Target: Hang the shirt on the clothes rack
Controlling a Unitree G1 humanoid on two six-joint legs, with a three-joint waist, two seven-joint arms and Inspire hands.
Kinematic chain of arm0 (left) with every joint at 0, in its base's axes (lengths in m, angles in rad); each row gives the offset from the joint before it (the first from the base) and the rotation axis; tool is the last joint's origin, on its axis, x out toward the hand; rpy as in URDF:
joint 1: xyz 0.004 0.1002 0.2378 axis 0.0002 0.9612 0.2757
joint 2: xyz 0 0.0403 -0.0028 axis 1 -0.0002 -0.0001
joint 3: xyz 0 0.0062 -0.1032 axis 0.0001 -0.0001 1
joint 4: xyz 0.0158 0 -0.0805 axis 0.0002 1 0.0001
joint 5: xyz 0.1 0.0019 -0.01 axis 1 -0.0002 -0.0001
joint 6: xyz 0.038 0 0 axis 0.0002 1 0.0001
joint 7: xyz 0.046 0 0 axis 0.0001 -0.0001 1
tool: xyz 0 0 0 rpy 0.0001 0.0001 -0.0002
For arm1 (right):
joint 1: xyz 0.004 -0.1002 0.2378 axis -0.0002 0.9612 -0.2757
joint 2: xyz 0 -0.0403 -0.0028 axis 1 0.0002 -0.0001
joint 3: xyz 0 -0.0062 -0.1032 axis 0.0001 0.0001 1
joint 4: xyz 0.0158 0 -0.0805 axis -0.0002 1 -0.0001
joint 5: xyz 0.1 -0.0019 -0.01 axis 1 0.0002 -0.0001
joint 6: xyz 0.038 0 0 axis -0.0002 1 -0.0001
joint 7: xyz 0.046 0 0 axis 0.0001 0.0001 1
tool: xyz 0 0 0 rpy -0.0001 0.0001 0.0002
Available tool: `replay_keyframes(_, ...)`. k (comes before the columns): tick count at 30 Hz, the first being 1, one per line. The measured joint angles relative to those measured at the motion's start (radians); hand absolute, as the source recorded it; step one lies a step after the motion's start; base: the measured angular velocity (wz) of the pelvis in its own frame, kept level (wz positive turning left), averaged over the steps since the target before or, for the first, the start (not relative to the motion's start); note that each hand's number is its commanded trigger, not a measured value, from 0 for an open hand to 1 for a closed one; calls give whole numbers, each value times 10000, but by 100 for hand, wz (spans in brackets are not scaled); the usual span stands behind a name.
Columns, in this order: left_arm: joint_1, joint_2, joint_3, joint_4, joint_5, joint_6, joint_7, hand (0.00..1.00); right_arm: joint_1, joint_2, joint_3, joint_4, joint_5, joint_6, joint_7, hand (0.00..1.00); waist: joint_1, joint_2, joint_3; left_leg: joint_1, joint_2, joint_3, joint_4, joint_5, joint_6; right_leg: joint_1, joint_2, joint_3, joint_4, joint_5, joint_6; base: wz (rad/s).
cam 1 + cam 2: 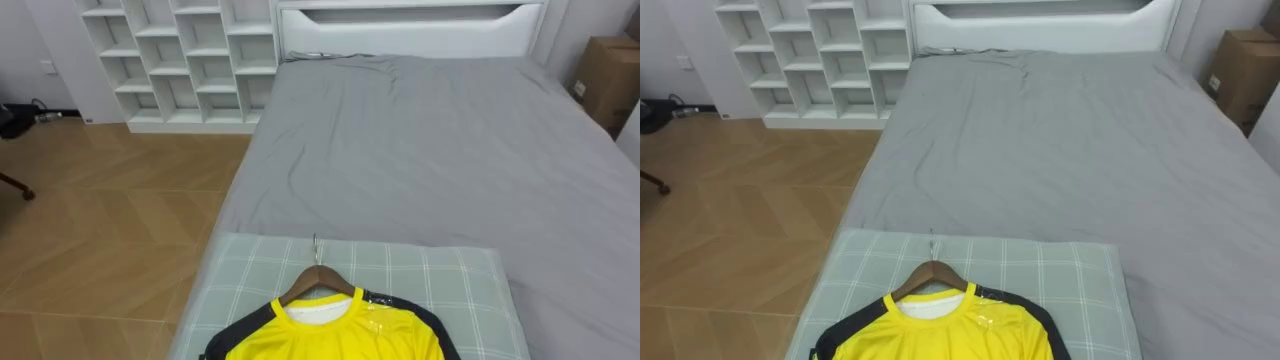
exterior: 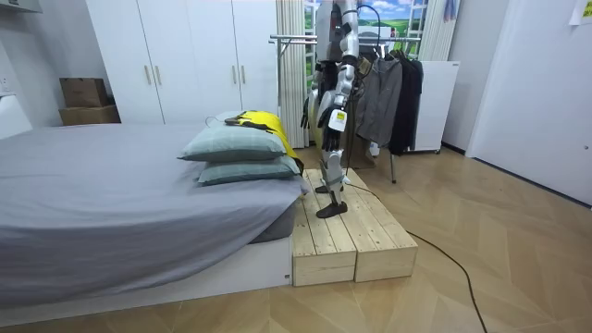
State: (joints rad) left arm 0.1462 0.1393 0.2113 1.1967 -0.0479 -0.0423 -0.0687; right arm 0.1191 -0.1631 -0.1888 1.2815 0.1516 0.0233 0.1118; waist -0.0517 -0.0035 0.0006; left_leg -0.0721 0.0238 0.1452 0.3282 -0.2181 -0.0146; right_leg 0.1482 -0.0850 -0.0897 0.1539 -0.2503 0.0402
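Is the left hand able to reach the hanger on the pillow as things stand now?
Probably yes. The hanger, inside the yellow shirt, lies on the top pillow just before the robot, its hook bare. The left hand hangs at the robot's side, and nothing stands between them.

Wide bed (image 1: 440, 150) under a smooth grey cover, white headboard (image 1: 410, 28) at the far end. At the near end, two pale green checked pillows (image 2: 236, 145) stacked directly on the cover. Flat on the top pillow (image 1: 450, 290), a yellow shirt (image 1: 340, 338) on a wooden hanger (image 1: 318, 280), hook toward the headboard. Just beside that end of the bed, a low plank platform (image 2: 351, 236) on the wood floor (image 1: 100, 220).
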Motion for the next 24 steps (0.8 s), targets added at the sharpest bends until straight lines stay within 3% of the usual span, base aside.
replay_keyframes(24, -7, 78, -297, 20, -468, -30, 8, 0, -11, -15, 143, 1, 421, -13, 333, 0, -53, 11, 15, -132, 14, -85, 158, 3, 7, -62, 3, -193, 168, 1, 0, 1)
